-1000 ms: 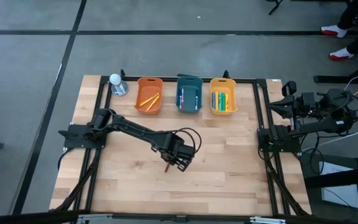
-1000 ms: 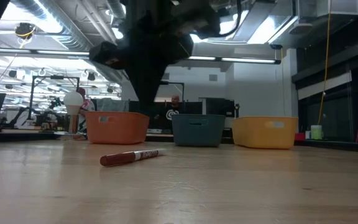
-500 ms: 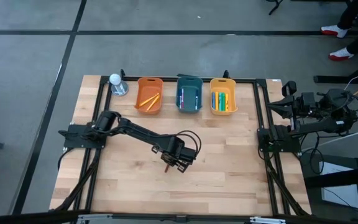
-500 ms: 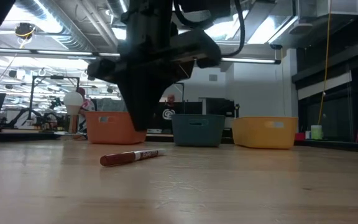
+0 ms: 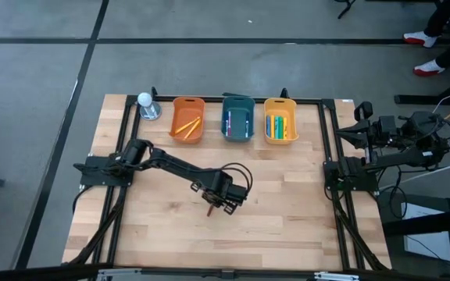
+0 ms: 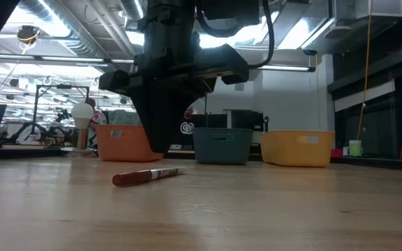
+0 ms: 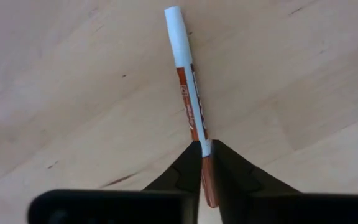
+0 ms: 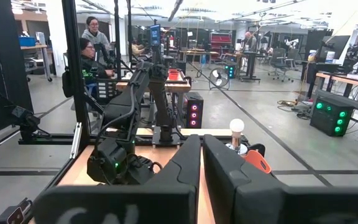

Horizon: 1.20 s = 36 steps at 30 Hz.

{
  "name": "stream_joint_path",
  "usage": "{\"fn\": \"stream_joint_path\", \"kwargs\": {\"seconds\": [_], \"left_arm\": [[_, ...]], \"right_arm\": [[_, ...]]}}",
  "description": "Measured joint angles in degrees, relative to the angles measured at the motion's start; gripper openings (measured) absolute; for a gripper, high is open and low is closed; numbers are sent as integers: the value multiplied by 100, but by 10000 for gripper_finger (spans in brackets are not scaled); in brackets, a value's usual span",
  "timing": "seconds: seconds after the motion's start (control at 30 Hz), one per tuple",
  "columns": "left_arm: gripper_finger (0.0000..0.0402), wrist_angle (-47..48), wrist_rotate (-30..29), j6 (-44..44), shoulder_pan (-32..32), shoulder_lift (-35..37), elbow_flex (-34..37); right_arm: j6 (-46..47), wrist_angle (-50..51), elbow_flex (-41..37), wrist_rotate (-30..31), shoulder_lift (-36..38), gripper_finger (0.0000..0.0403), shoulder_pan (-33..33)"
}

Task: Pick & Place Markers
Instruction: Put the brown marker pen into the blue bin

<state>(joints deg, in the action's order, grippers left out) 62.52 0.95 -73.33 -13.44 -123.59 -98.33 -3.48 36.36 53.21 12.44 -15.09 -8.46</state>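
Red-and-white marker [image 7: 190,106] lying flat mid-surface, left pincer [image 7: 201,163] nearly closed with fingertips hovering above its red end, bare wooden surface [image 5: 287,211] all around, orange, teal and yellow plastic bins [image 5: 237,119] along far edge, right pincer [image 8: 201,149] closed, empty, parked off right edge.

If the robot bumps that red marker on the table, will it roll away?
Probably, a little. The red marker looks like a thin round stick lying flat on the smooth wooden table, so a sideways nudge could roll it. It looks stiff and light. The left gripper sits right over one end.
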Motion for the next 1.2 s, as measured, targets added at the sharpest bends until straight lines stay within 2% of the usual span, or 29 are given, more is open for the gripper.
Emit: {"fn": "stream_joint_path", "kwargs": {"seconds": [0.37,0.53,0.7,1.2], "left_arm": [[148,-315,70,-246,42,0,331],[182,-527,68,-246,55,0,331],[193,-617,70,-240,121,-50,334],[192,-736,114,-88,208,-214,327]], "right_arm": [[-1,0,0,-2,0,21,0],[1,0,0,-2,0,21,-1],[1,0,0,-1,0,21,1],[0,0,0,-1,0,21,0]]}}
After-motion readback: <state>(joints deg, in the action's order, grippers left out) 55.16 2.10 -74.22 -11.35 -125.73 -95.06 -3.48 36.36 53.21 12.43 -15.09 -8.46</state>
